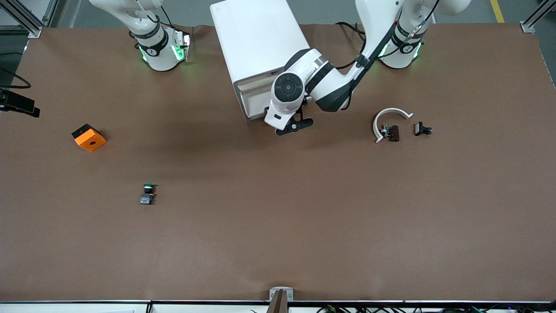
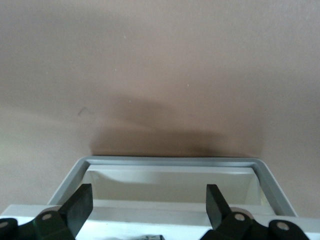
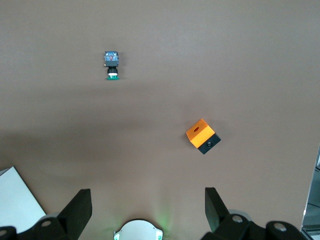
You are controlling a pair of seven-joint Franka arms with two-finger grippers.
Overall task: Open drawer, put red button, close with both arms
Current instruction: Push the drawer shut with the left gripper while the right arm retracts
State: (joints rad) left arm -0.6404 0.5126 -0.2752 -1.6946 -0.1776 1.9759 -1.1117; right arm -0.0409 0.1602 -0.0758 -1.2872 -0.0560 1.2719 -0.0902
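Observation:
The white drawer cabinet (image 1: pixel 256 39) stands between the arms' bases, and its drawer (image 1: pixel 252 98) is pulled out a little. My left gripper (image 1: pixel 287 124) hangs over the open drawer. In the left wrist view it (image 2: pixel 149 197) is open over the drawer's white inside, with the grey rim (image 2: pixel 170 161) just past the fingers. A small dark thing (image 2: pixel 155 237) shows low between the fingers; I cannot tell what it is. No red cap shows anywhere. My right gripper (image 3: pixel 147 200) is open and empty, high up, its fingers just showing at the left edge of the front view.
A green-capped button (image 1: pixel 148 194) lies toward the right arm's end, also in the right wrist view (image 3: pixel 111 65). An orange box (image 1: pixel 88 138) lies farther out. A white arc (image 1: pixel 388 115) with a dark piece (image 1: pixel 391 132) and a small black part (image 1: pixel 422 128) lie toward the left arm's end.

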